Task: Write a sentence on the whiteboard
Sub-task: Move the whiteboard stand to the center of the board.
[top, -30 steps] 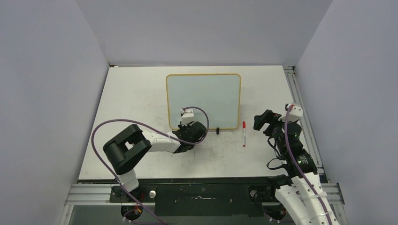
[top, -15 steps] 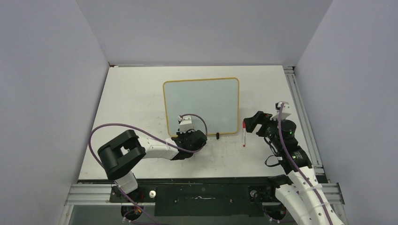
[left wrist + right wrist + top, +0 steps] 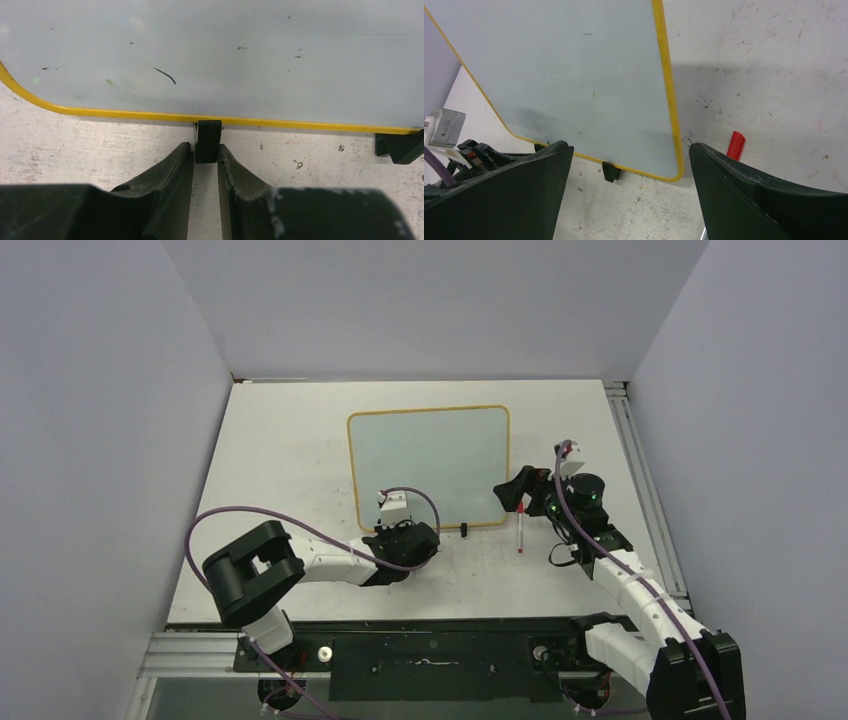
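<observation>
No sentence shows on the yellow-framed glossy whiteboard [image 3: 430, 455]; left end effector [image 3: 204, 151] narrowly astride, perhaps gripping, its black clip foot [image 3: 208, 131], right end effector [image 3: 630, 146] gaping.

My marker [image 3: 520, 528] lies flat on the right half of the table [image 3: 290, 455], pointing front to back with its red cap [image 3: 735, 145] at the far end. Its body looks white, though it is small from above. The tabletop is off-white and scuffed, with plain grey walls [image 3: 100, 440] around it and a metal rail [image 3: 640, 455] along the right edge.
</observation>
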You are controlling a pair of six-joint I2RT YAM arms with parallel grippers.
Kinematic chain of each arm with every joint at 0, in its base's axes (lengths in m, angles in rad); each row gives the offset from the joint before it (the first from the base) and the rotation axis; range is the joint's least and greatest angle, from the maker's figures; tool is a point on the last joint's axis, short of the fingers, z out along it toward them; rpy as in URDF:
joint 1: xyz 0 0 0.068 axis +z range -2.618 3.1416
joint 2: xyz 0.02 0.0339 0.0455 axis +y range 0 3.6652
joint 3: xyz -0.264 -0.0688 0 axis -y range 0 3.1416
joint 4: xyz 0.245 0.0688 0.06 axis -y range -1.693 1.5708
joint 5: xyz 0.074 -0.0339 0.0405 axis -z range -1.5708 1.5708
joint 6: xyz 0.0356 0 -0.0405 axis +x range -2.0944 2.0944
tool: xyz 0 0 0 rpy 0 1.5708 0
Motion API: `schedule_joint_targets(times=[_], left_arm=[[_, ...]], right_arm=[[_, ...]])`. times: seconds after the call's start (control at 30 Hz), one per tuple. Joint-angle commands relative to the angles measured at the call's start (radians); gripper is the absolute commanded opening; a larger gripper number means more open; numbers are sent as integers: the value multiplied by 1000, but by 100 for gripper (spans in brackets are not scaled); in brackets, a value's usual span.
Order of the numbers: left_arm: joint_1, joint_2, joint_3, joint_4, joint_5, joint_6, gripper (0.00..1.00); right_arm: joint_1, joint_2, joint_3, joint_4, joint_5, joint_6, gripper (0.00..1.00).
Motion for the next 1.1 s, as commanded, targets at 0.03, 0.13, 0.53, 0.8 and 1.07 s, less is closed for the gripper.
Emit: schedule_joint_targets(times=[0.03, 0.13, 0.53, 0.8, 1.07], left_arm=[[-5, -26, -14, -7, 11, -16, 22], [-5, -26, -16, -4, 11, -12, 19], [-6, -7, -7, -5, 25, -9, 15], [-7, -4, -2, -6, 29, -3, 15], [-7, 0, 5, -5, 30, 2, 15]], right_arm=[[-11, 90, 7, 186, -55, -50, 90], [-12, 121, 1, 213, -52, -75, 90], [12, 272, 18, 307, -81, -100, 90], [79, 316, 48, 303, -95, -138, 90], [128, 331, 70, 294, -108, -158, 90]])
